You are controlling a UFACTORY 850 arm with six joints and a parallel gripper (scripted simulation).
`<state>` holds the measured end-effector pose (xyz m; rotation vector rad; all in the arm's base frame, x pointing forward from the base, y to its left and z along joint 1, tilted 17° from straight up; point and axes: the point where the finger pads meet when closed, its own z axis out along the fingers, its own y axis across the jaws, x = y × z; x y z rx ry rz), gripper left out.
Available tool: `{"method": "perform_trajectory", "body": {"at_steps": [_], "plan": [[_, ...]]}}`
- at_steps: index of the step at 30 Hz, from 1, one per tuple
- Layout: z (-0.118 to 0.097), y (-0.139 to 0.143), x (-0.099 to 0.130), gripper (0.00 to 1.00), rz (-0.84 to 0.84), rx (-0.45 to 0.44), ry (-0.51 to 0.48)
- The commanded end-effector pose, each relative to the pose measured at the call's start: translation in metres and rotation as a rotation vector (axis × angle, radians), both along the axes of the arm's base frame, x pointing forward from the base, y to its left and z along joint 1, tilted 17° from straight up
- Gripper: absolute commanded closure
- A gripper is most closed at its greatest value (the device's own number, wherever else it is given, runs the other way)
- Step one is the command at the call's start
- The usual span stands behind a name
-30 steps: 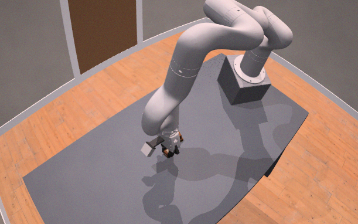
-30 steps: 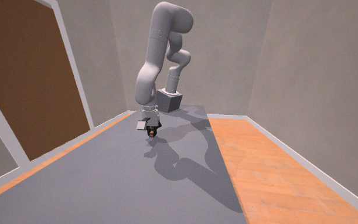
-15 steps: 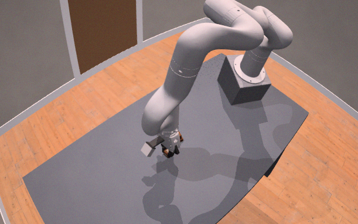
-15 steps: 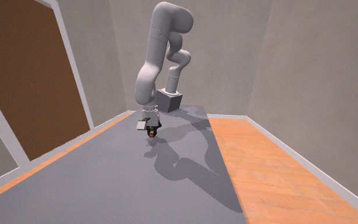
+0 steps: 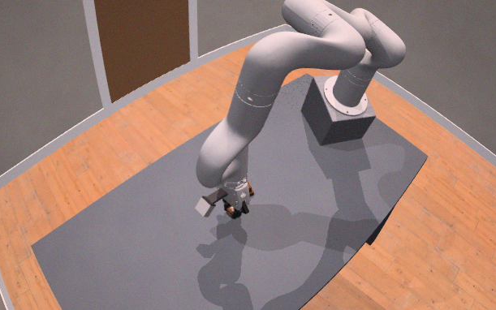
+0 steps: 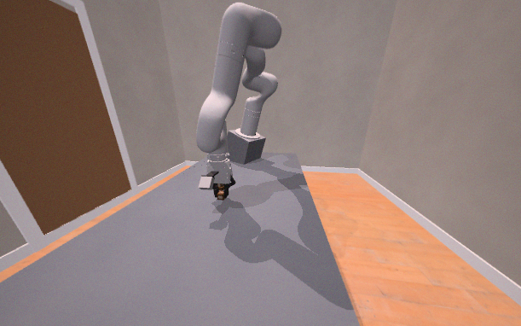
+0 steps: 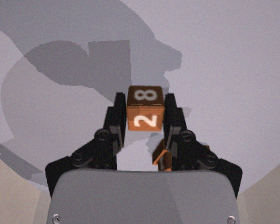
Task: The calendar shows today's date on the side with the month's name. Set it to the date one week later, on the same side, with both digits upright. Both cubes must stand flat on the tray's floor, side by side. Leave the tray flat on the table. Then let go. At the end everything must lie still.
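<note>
Actually, the claw (image 5: 238, 212) (image 6: 221, 196) (image 7: 144, 104) is apart, with its two black fingers standing one on each side of a cube (image 5: 230, 209) (image 6: 221, 195) (image 7: 145, 117), very close to it but not clamped on it. In the wrist view, the cube is between the finger ends and has orange-brown wooden faces with pale digits. One face, the brighter one, carries a 2, and the darker face next to it carries an 8; both digits lie sideways in this view. Whether the cube stands on something, I cannot tell. Behind the right-side finger of the same picture there is another orange-brown piece (image 7: 163, 157), mostly hidden by the finger, so I cannot say if it is the tray or the other cube. In the top view, some orange-brown part (image 5: 251, 188) also shows beside the claw, on the side away from the pale box (image 5: 204, 206) (image 6: 205, 182), which sits on a dark bracket at the wrist. The month's name and the date's side cannot be read here. The arm (image 5: 256, 73) (image 6: 228, 55) reaches from its grey block (image 5: 317, 118) (image 6: 237, 149) and bends down to the claw, low over the grey table (image 5: 135, 227) (image 6: 163, 256) (image 7: 231, 50). Broad shadows of the arm fall on the table near the claw.
</note>
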<state>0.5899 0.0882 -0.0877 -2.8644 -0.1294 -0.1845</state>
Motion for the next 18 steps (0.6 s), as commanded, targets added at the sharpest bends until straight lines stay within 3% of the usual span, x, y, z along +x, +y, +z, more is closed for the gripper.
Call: {"method": "perform_trajectory", "body": {"at_steps": [1, 5, 18], "plan": [[0.0008, -0.0001, 0.0009, 0.61, 0.0, 0.0, -0.002], [0.0008, -0.0001, 0.0009, 0.53, 0.0, 0.0, -0.002], [0.0016, -0.0004, 0.0008, 0.53, 0.0, 0.0, -0.002]]}}
